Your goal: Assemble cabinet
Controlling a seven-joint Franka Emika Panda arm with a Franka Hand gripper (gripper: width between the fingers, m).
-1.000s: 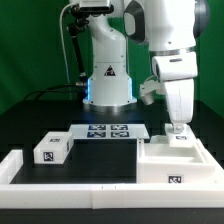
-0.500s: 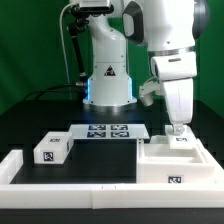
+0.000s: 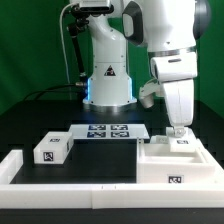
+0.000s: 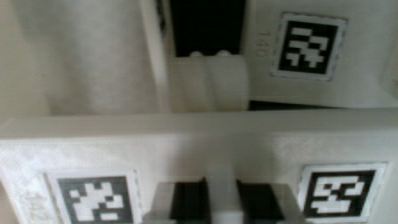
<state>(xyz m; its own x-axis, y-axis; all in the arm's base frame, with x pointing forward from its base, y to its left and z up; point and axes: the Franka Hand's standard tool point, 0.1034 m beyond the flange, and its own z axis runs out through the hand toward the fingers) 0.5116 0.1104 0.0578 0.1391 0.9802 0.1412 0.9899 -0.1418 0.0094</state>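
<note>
Down at the exterior view's right, your claw (image 3: pixel 178 129) hangs at the far wall of the cabinet (image 3: pixel 190 166), the big white shell on the desk (image 3: pixel 30 130) near the front border rail (image 3: pixel 80 192); it is pinching a loose white tagged part there. Keep the part squeezed in the claw, and move slowly so the shell doesn't skid toward the small tagged block (image 3: pixel 50 151), well apart.

Wrist view's blurring w/ edges cropping the cabinet (image 4: pixel 196 150); my hand (image 3: pixel 180 129) is showing small in ext. view, closed on a part.
</note>
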